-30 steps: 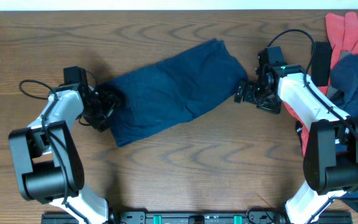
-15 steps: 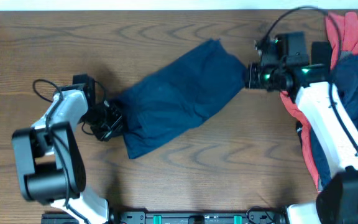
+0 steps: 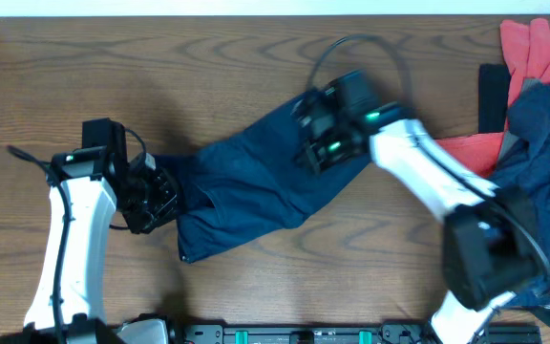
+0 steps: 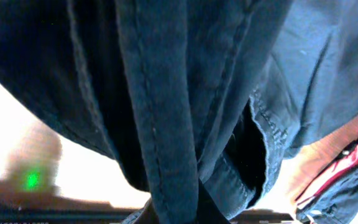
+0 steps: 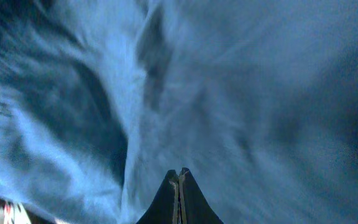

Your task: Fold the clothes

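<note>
Dark navy shorts [image 3: 246, 182] lie slantwise across the middle of the wooden table [image 3: 65, 57]. My left gripper [image 3: 163, 196] is at their lower left end, shut on the cloth. In the left wrist view a seamed band of the shorts [image 4: 166, 93] hangs down into that shut gripper [image 4: 179, 210]. My right gripper [image 3: 315, 143] hovers over the upper right part of the shorts. The right wrist view shows this gripper [image 5: 179, 172] shut, with a ridge of blurred navy cloth [image 5: 241, 93] running up from its tips.
A pile of other clothes sits at the right edge: a coral red piece [image 3: 533, 48] and a navy one [image 3: 542, 124]. More red cloth [image 3: 471, 148] lies under my right arm. A black strip [image 3: 492, 96] lies beside the pile.
Both grippers went from open to shut on the ends of the shorts. My right gripper then swept left from the right end to over the shorts. The left arm turned more upright.
</note>
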{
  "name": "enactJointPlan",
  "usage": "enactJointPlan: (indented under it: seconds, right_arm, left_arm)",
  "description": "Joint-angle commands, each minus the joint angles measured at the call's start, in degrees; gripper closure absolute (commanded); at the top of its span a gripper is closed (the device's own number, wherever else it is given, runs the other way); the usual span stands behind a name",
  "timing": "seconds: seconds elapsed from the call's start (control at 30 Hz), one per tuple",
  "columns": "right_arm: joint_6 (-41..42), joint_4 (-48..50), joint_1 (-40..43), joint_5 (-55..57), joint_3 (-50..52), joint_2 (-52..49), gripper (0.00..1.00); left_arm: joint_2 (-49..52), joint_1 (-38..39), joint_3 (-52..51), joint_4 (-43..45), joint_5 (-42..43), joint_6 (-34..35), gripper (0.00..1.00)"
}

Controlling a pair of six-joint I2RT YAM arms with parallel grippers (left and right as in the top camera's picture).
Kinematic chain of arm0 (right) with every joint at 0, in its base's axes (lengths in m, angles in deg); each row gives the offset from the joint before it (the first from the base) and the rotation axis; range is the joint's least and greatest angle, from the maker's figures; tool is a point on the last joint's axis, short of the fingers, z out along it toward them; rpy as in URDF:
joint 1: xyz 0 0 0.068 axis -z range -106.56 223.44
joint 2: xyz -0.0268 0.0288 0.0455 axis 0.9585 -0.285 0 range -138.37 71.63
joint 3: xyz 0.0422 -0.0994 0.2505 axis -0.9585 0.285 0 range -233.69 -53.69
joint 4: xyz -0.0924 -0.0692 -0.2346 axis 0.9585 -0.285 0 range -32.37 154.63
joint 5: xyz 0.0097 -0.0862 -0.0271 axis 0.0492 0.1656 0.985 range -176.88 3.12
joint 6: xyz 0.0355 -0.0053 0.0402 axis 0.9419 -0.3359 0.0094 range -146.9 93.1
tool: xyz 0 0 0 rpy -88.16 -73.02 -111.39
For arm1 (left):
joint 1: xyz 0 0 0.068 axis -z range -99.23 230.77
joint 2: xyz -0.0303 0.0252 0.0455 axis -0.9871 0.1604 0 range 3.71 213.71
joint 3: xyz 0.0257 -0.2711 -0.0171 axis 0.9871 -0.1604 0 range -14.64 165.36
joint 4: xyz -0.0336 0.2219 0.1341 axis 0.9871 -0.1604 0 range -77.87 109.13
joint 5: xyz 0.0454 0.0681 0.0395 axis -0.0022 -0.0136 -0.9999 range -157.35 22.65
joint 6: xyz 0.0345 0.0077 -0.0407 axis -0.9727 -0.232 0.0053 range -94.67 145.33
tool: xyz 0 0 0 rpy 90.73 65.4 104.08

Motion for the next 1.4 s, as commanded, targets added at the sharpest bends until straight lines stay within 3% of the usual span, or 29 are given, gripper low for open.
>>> enactJointPlan:
  seconds: [0.0, 0.3, 0.47, 0.6, 0.9, 1.1, 1.37]
  right_arm:
    - [-1.29, 0.70, -5.33, -5.09, 0.15, -4.87, 0.99]
    - [2.38, 11.06, -17.40, -5.81, 0.15, -12.76, 0.99]
    - [2.93, 14.27, -19.54, -4.31, -1.03, -12.61, 0.99]
    - [3.67, 8.22, -16.70, -0.09, -4.52, -10.73, 0.98]
    - [3.45, -10.27, -1.57, 21.05, -8.72, 1.66, 0.98]
    - [-1.66, -19.71, 7.21, 23.37, -7.58, 1.42, 0.99]
    - [-0.83, -17.33, 9.05, 23.96, 1.68, -0.52, 0.99]
  left_arm:
    - [-1.86, -0.17, 2.27, -1.60, 0.00, -0.96, 0.94]
    - [-2.05, -0.31, 19.96, -4.55, 3.45, -0.22, 0.94]
    - [-1.60, -0.17, 21.09, -4.85, 3.34, 0.33, 0.94]
    - [-0.48, 1.33, 20.00, -6.21, 3.10, -0.72, 0.94]
    - [3.13, 8.09, 19.47, -5.09, 2.75, -0.72, 0.94]
    - [5.73, 12.70, 19.47, -2.99, 2.80, -0.48, 0.94]
    - [6.56, 18.45, 19.47, 0.28, 2.82, 1.07, 0.94]
